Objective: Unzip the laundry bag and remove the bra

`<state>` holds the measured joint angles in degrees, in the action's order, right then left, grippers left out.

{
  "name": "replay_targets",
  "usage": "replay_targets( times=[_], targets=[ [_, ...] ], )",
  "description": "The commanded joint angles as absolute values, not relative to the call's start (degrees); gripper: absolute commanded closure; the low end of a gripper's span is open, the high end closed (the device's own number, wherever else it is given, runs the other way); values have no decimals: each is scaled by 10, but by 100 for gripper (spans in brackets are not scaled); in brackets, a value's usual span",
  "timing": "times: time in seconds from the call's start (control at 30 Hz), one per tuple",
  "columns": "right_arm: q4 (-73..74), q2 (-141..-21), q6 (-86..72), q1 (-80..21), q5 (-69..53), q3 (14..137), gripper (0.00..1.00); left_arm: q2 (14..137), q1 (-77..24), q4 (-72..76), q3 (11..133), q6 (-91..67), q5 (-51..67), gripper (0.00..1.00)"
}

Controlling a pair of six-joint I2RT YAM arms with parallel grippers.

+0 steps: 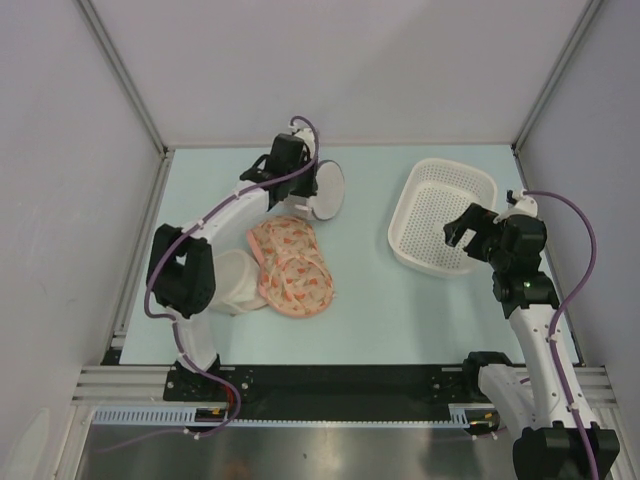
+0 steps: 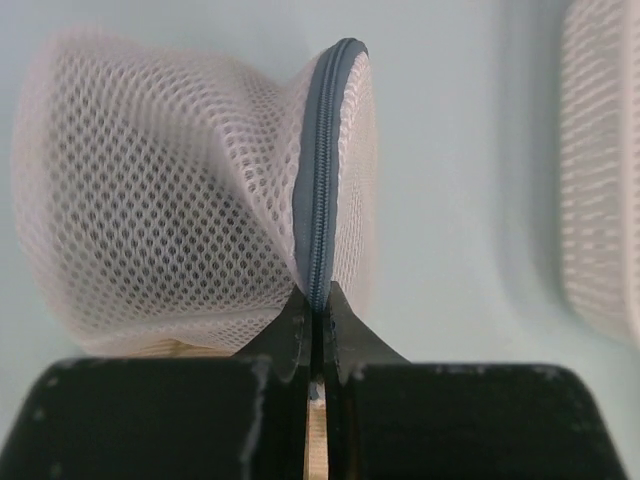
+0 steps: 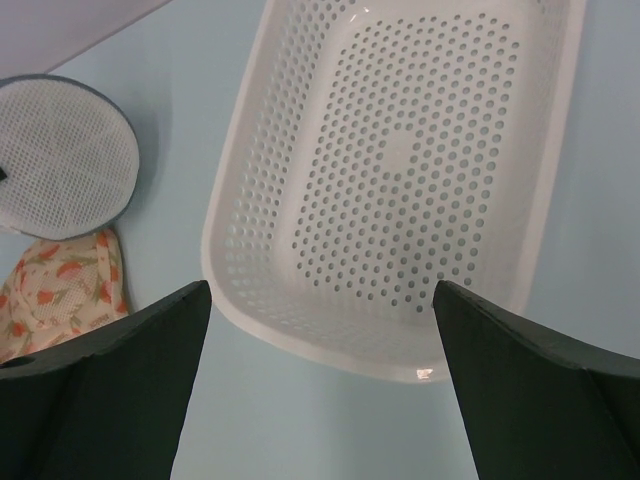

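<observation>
Fingers (image 2: 345,335) of the left gripper (image 2: 316,300): pressed together, pinching the near end of the dark zipper band (image 2: 320,170). Whether on the pull tab or on bare band: cannot tell.

From the pinch outward:
- Band running straight away from the fingertips, up and over the rim of the laundry bag (image 2: 170,200).
- Bag standing on edge, with the mesh drum bulging to the left of the band in the wrist view.
- Seen from above, bag at the far middle of the table (image 1: 370,320), just beyond the peach floral item (image 1: 295,265).

Bra: not visible in any view, presumably inside the mesh.

Axis for the coming pull: along the band, following the rim, never across it.

Fingers (image 3: 100,400) of the right gripper (image 3: 320,390): spread wide, holding nothing, hovering above the white basket (image 3: 240,300), well to the right of the bag.

Nearer arm: left, in contact. Expect the light bag to slide or roll with the pull unless braced.
</observation>
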<state>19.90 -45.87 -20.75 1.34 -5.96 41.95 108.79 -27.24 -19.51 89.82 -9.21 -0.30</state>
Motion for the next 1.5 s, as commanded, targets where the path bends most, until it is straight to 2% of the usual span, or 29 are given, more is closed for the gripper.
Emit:
replay_targets(
  times=[0.0,0.1,0.2,0.3,0.43,0.63,0.77,0.97,1.1,1.37,1.43,1.47],
  targets=[
    [189,-465,-201,16,-103,450,0,988,-277,-154,932,-226,102,100],
    [183,-468,-207,14,-126,457,1,959,-278,-142,914,-302,159,100],
    [182,-466,-212,7,-148,461,3,920,-283,-78,833,-383,194,100],
    [188,-463,-213,-20,-154,464,4,844,-295,16,708,-458,176,100],
    [192,-446,-217,-93,-131,465,4,747,-321,89,542,-528,126,100],
    [198,-435,-253,-286,-19,461,5,704,-350,193,390,-648,108,100],
    [217,-443,-272,-381,92,471,5,715,-372,238,364,-690,111,100],
    [256,-457,-291,-469,163,489,5,765,-395,387,321,-792,126,100],
    [279,-463,-307,-509,205,502,5,802,-415,395,346,-802,133,100],
    [264,-488,-354,-569,227,471,8,844,-415,401,302,-784,138,100],
    [265,-494,-366,-600,260,470,9,836,-416,405,291,-779,139,93],
    [265,-495,-371,-631,270,471,9,832,-417,404,290,-771,141,85]
  ],
)
